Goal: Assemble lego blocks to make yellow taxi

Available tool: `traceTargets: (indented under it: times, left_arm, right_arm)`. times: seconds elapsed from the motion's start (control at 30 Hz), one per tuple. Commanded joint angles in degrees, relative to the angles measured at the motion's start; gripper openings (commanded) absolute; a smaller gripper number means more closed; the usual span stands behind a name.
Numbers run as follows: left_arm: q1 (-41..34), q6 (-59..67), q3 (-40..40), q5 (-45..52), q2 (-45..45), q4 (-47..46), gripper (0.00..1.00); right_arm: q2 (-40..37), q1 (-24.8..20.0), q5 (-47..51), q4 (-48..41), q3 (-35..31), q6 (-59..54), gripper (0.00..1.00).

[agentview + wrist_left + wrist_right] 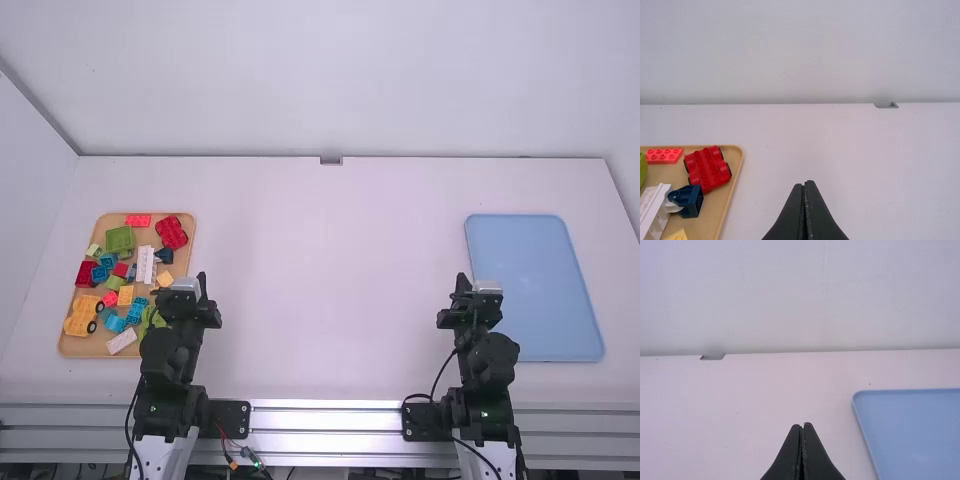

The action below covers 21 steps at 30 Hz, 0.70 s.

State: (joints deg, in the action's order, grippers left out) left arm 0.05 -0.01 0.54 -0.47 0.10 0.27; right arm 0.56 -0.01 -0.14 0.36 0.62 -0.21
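Jaws on both grippers were closed narrow, their dark fingers pressed together in a point at the bottom center of each wrist view. In the high view, the left gripper (pixel 187 303) was at the lower left, partly over the right side of a tan tray (pixel 70 345), and the right gripper (pixel 471 306) was at the lower right, beside a light blue tray (pixel 530 290). Loose toy blocks lay jumbled in the tan tray, at the left of the high view. Among them, a yellow-orange wheeled piece (pixel 80 316) was near the tray's lower left corner, and a red wheeled base (pixel 171 232) near its upper right corner. Between those were a green piece (pixel 120 238) and a long white piece (pixel 146 264). In the left wrist view, a dark blue piece (pixel 688 201) was just below the red base, at the lower left. A white table (pixel 330 290) stretched between the trays.
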Motion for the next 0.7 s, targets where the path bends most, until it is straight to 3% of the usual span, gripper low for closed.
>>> traceTargets:
  times: [0.0, 0.37, 0.67]
  left_arm:
    - [0.00, 0.00, 0.00, 0.00, 0.00, 0.00, 0.00]
    - [0.37, 0.25, 2.42, -0.56, 2.53, -0.97, 0.05]
    - [1.62, 2.42, 8.79, -2.06, 9.21, -3.66, 0.16]
  right_arm:
    - [0.00, 0.00, 0.13, 0.00, 0.00, -0.15, 0.00]
    - [2.04, 0.01, -0.37, 0.37, 1.41, -0.30, 0.05]
    - [9.24, 0.70, -1.63, 2.25, 5.56, -0.66, 0.17]
